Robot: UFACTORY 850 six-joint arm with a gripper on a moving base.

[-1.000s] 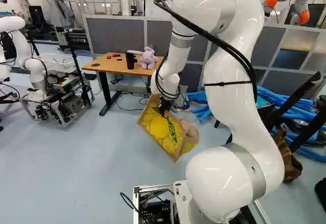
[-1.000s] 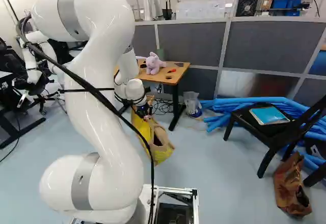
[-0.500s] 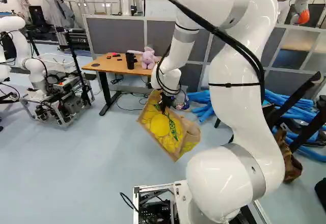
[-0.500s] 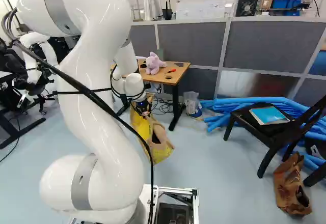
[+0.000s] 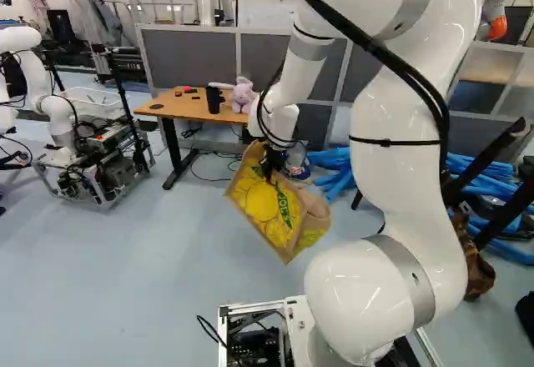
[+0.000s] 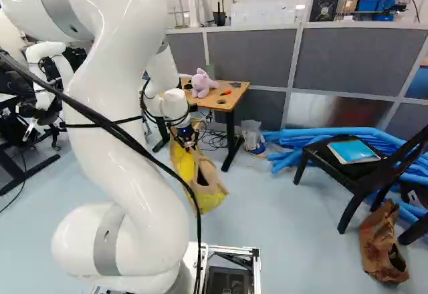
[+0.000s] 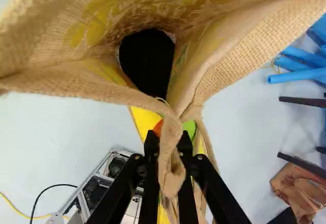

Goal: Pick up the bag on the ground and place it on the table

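Left base view — table (image 5: 179, 105) w/ plush (image 5: 243, 97), blk cup (image 5: 214, 100); partition (image 5: 193, 58) bhd — gripper (image 5: 268, 172) jaws pinching bag (image 5: 269, 208).

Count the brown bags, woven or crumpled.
2: the yellow-printed burlap bag, its rim clamped in the black two-fingered gripper; the crumpled brown bag on the pale blue floor beside the black chair. Others may be hidden.

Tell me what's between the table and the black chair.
In the right base view, something translucent by the table, then blue tubes running behind the chair.

The arm (image 5: 409, 158) is glossy white and bulbous — grey bands, black cables (image 5: 380, 47) strapped on.
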